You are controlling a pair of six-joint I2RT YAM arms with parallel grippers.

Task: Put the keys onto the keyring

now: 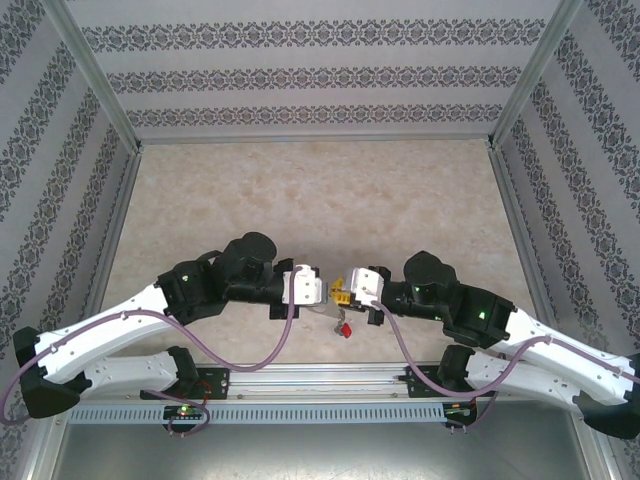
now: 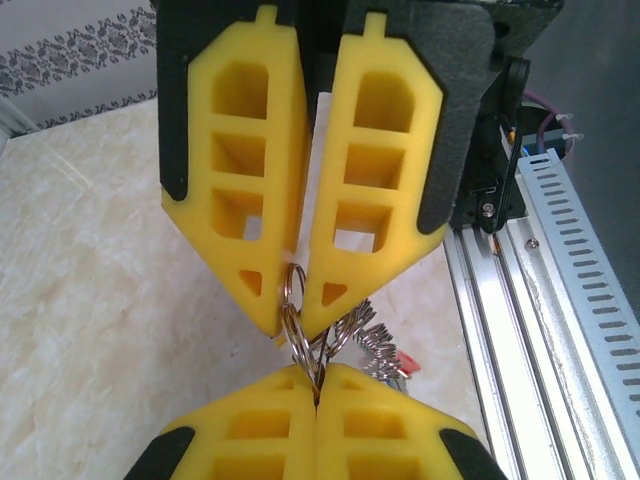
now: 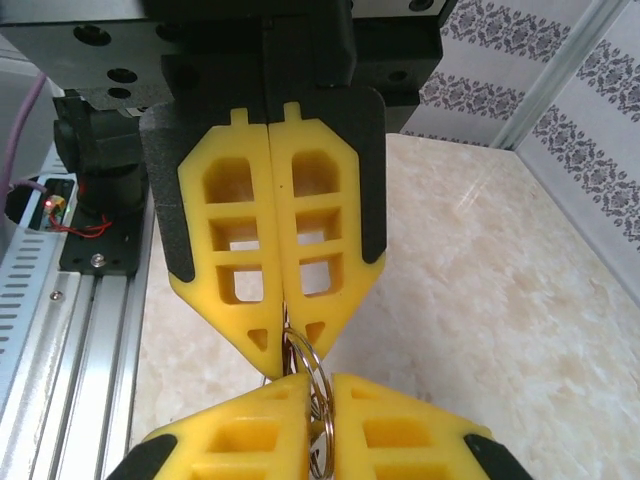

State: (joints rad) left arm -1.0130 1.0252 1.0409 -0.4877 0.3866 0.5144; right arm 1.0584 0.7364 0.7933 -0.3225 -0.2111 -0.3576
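My two grippers meet tip to tip well above the table. The keyring [image 2: 296,330] is a cluster of linked grey metal loops stretched between them. My left gripper [image 2: 318,388] is shut on its lower edge. My right gripper [image 3: 323,395] is closing on a large round loop [image 3: 310,352] of it, and the facing left fingers [image 3: 255,300] are pressed together. A red key head [image 1: 346,328] hangs below the grippers, beside more bunched metal loops [image 2: 378,338]. Yellow and blue key heads are hidden. In the top view the left gripper [image 1: 328,291] and right gripper [image 1: 350,288] nearly touch.
The aluminium rail [image 1: 320,378] that carries both arm bases runs along the table's near edge. Purple cables [image 1: 270,350] loop along each arm. Patterned walls [image 1: 300,80] enclose the marbled table [image 1: 320,200] on three sides.
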